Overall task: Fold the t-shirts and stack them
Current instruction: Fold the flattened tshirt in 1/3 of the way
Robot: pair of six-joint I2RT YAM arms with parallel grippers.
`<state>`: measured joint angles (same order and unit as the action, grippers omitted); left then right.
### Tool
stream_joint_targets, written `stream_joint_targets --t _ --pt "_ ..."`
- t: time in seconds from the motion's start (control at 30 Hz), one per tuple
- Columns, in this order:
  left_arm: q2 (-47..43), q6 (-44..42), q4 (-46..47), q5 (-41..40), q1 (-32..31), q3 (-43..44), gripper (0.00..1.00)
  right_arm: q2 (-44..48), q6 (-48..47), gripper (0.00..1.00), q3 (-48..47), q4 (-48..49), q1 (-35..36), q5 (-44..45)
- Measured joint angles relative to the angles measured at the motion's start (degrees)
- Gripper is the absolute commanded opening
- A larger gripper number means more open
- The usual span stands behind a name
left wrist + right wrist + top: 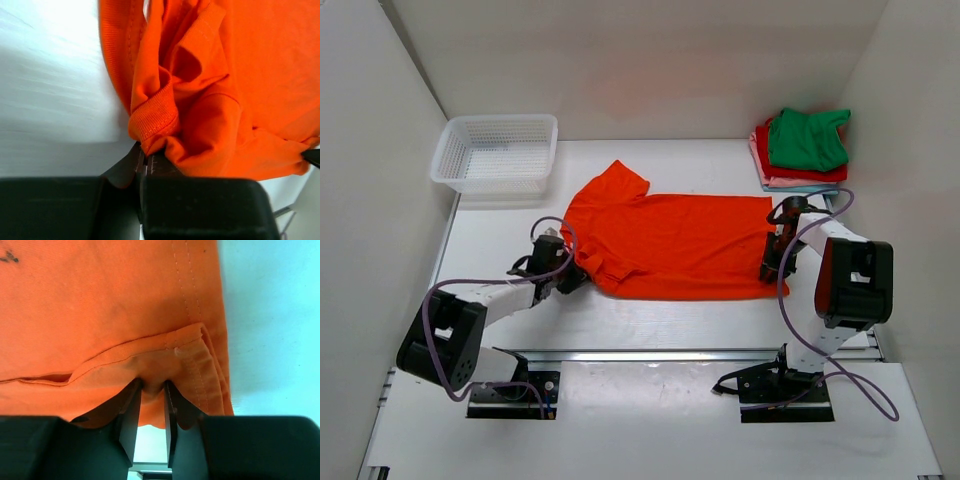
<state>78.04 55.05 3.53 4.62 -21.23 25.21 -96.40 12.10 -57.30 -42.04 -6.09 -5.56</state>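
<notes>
Only the left jaws are clenched on the orange t-shirt (670, 240), spread on the tabletop (500, 225); left gripper (572, 278) pinches its ribbed edge, right gripper (774, 264) is part open at its hem; folded t-shirts (805, 148) stacked far right.

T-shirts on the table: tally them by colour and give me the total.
orange t-shirt: 1
green t-shirt: 1
red t-shirt: 1
pink t-shirt: 1
light blue t-shirt: 1
Total: 5

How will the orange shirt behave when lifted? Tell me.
Probably floppy: the orange shirt bunches and folds at the left gripper. Likely light, and it should sag between grips, since only thin hem sits in the right gripper.
</notes>
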Motion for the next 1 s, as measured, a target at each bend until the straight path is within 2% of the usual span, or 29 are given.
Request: stream_joint_targets --t 0.33,0.53,0.73,1.0 --pt "-3.39 -21.2 -23.45 0.79 8.57 13.99 0.0 -3.06 -0.68 0.22 -2.99 -2.64 -0.5 0.15" --pt "-2.75 -30.1 -34.07 0.87 8.63 17.94 0.0 -3.54 -1.44 0.23 -3.54 -3.3 -1.18 -0.59" --pt "2.97 -38.56 -44.63 -0.2 7.15 23.28 0.0 -3.56 -1.9 0.22 -3.54 -3.34 -1.73 -0.92" --pt "6.4 -46.14 -53.96 -3.72 5.84 26.77 0.0 -3.61 -2.05 0.22 -3.54 -3.32 -1.92 -1.01"
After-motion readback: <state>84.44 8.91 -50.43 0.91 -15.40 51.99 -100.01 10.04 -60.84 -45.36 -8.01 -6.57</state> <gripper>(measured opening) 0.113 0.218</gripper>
